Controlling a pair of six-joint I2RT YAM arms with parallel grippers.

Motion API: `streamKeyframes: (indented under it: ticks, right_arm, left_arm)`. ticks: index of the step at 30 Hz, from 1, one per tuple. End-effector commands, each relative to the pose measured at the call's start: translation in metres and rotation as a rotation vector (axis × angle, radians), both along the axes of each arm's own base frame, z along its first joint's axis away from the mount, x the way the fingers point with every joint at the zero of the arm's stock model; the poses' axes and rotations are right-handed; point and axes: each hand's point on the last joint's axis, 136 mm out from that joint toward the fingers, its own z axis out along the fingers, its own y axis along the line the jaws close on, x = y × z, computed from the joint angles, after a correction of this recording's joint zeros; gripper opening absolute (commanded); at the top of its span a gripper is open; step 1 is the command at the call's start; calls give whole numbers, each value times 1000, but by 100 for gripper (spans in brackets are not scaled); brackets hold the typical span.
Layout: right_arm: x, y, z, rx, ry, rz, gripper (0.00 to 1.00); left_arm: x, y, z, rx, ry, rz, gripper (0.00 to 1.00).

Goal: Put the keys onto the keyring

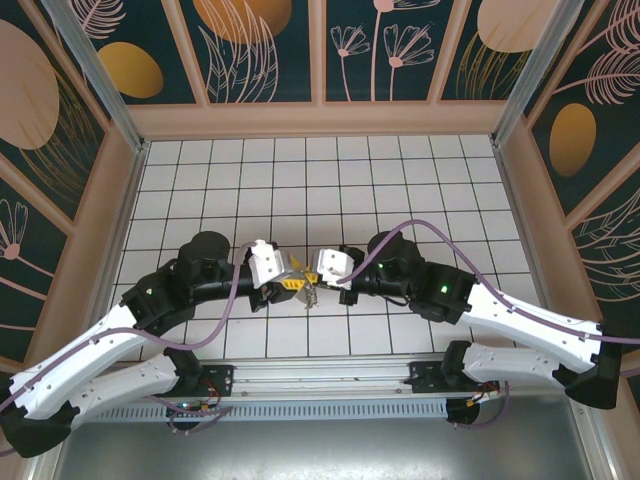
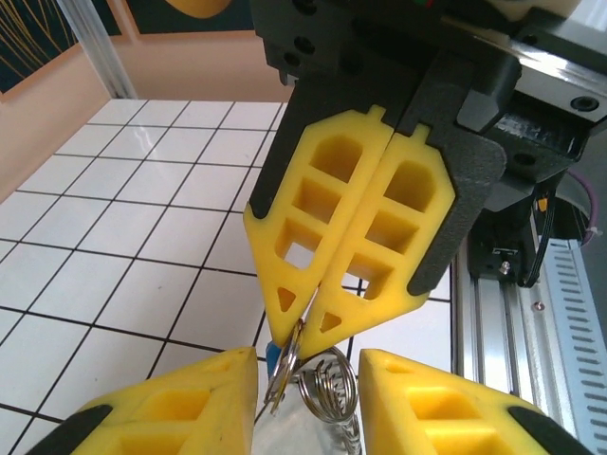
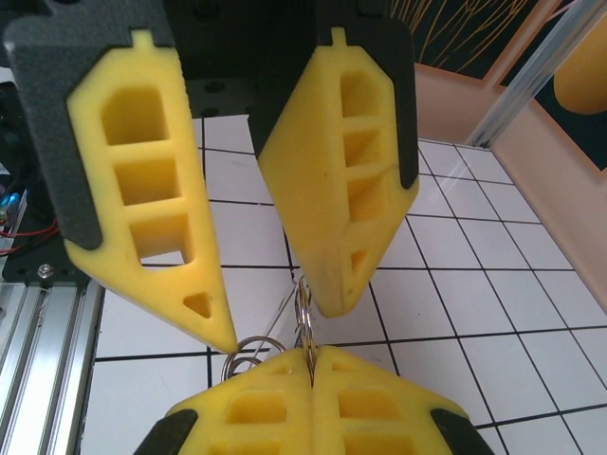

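Note:
My two grippers meet tip to tip above the middle of the tiled floor. My right gripper (image 3: 311, 355) (image 2: 302, 327) is shut on a thin silvery split ring, the keyring (image 3: 305, 308) (image 2: 288, 358), which stands edge-on. My left gripper (image 2: 308, 362) (image 3: 280, 325) is open, one yellow finger on either side of the ring. A bright blue key head (image 2: 269, 360) peeks out just behind the ring; the key's blade is hidden. More silvery wire coils (image 2: 328, 384) (image 3: 248, 349) hang beside the pinched ring. From above, my right gripper holds small metal bits (image 1: 311, 297) that dangle below.
White tiled floor (image 1: 320, 190) stretches behind and to both sides, walled by tan boards with dark patterned panels. A metal rail (image 1: 320, 385) with cables runs along the near edge under the arm bases.

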Motion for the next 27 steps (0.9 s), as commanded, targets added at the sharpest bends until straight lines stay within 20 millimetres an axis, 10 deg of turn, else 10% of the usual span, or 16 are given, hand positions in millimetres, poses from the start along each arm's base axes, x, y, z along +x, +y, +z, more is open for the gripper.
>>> streamKeyframes:
  ticks: [1,8,18,27]
  right_arm:
    - [-2,2,22,50,-28,22,0]
    - [-4,4,22,49,-24,30,0]
    - [-3,7,16,29,-18,39,0]
    - [-3,8,14,23,-15,43,0]
  left_arm:
    - [1,0,8,8,-37,-5,32]
    - [1,-1,3,25,-29,-11,12]
    - [0,-4,4,19,-28,-25,16]
    - [-3,-6,0,23,-19,-49,0]
